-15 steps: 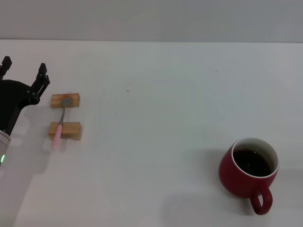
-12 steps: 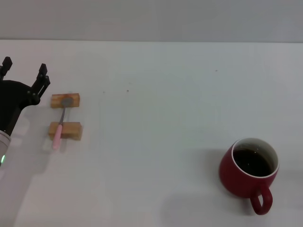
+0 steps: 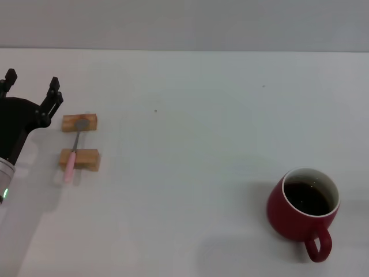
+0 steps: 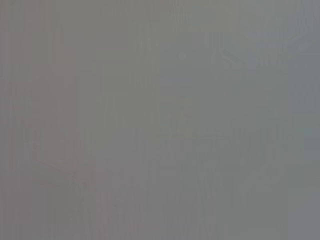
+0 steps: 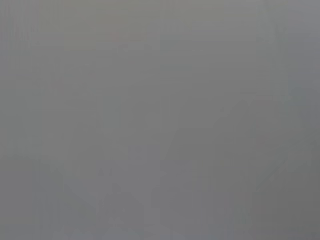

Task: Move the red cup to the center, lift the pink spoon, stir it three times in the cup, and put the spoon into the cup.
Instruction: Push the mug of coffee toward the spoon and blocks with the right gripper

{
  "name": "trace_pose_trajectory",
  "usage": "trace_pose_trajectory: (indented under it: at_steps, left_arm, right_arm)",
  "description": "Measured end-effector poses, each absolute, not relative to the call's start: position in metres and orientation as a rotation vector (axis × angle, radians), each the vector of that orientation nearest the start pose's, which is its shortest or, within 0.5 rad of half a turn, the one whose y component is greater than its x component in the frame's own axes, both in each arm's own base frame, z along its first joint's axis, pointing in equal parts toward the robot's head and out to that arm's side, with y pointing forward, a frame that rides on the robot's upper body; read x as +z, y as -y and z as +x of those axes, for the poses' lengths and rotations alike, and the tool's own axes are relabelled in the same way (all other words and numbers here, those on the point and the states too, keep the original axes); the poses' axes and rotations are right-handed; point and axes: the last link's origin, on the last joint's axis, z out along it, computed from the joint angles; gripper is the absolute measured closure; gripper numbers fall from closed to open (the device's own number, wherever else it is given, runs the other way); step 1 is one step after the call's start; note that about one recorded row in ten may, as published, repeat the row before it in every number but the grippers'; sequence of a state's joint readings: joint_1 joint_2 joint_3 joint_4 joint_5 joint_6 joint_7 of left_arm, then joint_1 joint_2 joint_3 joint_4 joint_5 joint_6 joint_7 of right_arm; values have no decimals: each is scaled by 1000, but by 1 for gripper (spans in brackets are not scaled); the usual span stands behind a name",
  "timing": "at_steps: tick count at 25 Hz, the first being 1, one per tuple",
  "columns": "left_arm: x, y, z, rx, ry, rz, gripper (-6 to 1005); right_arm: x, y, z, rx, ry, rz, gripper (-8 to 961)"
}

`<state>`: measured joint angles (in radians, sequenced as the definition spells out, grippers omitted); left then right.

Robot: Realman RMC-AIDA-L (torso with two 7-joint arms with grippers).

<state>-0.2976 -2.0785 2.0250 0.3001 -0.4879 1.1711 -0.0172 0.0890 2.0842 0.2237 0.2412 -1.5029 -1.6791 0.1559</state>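
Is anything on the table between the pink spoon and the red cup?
No. In the head view the stretch of white table between the pink spoon, resting on two wooden blocks, and the red cup is bare.

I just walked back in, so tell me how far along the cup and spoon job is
Nothing looks done yet. The red cup sits at the near right of the table, not at the center. The pink spoon lies across two wooden blocks at far left, untouched. The left gripper is open beside them, holding nothing; the right gripper is out of view. Moving, lifting, stirring and placing all remain.
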Motion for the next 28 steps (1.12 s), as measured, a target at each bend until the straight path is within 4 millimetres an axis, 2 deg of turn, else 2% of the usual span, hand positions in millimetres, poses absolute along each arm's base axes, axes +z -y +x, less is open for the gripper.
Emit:
trace_pose_trajectory:
  at_steps: [5, 14, 25, 28]
  left_arm:
    - [-15, -310, -323, -655, 392, -1629, 165]
    - [-14, -316, -320, -656, 381, -1631, 165]
    - [-15, -322, -317, -648, 379, -1641, 165]
    - [-15, -323, -317, -644, 382, -1644, 165]
  right_arm:
    - [10, -184, 377, 769, -617, -1172, 239]
    - [-1, -194, 379, 748, -690, -1210, 442]
    - [-16, -200, 373, 756, -733, -1265, 907]
    - [-21, -199, 370, 764, -749, -1280, 935]
